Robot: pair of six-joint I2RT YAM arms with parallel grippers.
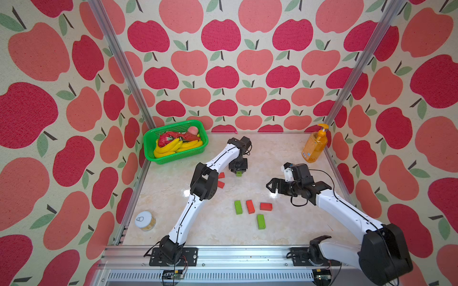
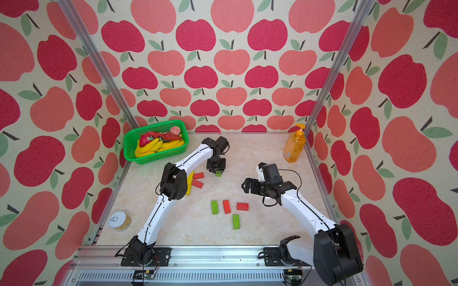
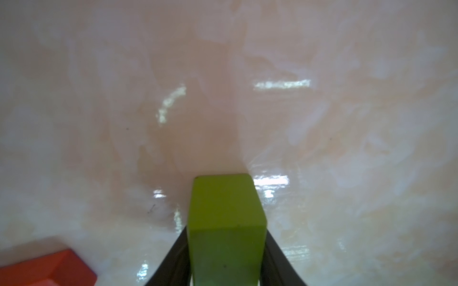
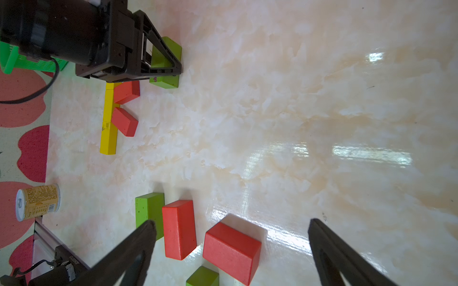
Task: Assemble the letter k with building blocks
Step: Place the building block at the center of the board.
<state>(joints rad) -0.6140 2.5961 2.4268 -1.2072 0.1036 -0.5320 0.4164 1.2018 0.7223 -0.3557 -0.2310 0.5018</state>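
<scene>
My left gripper [image 1: 238, 171] straddles a green block [image 3: 225, 222] at three o'clock of the red bricks [image 2: 198, 175], grip I cannot tell; right gripper [image 1: 269, 185] gapes wide.

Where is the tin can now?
In both top views the tin can stands upright at the near left corner of the table, left of the left arm.

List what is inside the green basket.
Yellow bananas, a crumpled red item and a round pinkish fruit lie in the green basket. Anything beneath them, and the basket floor, is covered.
</scene>
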